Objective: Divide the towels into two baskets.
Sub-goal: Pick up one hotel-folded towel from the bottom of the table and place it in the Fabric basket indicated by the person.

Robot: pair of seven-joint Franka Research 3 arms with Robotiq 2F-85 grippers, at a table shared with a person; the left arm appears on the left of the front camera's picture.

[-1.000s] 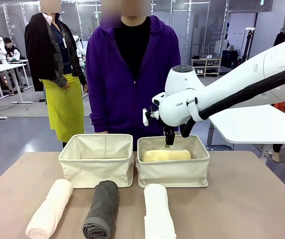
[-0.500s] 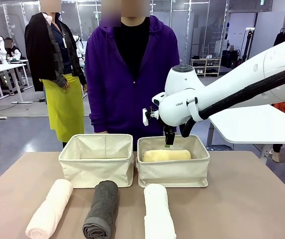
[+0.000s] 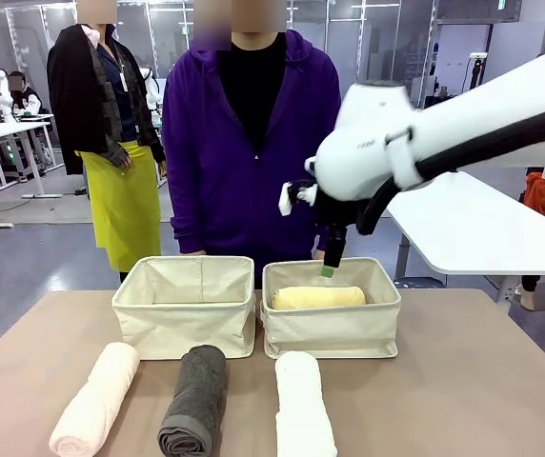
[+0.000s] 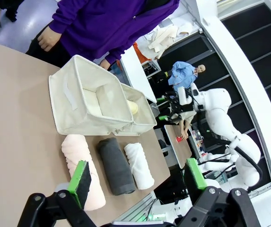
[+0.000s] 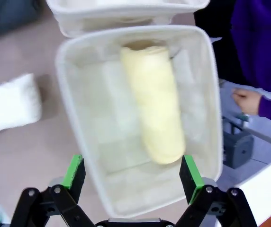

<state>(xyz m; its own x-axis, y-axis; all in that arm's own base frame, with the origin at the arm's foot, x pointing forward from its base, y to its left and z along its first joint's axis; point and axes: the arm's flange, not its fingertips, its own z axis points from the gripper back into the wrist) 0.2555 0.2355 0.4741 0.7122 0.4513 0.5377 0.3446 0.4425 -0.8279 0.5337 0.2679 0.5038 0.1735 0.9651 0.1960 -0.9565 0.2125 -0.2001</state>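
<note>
The right cream cloth basket point(image 3: 330, 331) held one rolled yellow towel point(image 3: 318, 297), lying sideways on its floor. The left cream cloth basket point(image 3: 185, 331) stood just beside it, showing its bare cloth lining. The right gripper point(image 3: 330, 268) hung above the back rim of the right basket, jaws wide, with nothing in them. The left gripper point(image 4: 138, 176) was wide too and held nothing, up over the near side of the tabletop point(image 3: 463, 381).

Three rolls lay in a row in front of the baskets, apart from each other: a rolled pale pink towel point(image 3: 94, 400), a rolled dark grey towel point(image 3: 194, 400) and a rolled white towel point(image 3: 303, 411). The grey one's far end came close to the left basket's front wall. Bare tabletop lay open at both ends of the row, wider on the right. A person in a purple top point(image 3: 253, 143) stood behind the baskets at the far edge.
</note>
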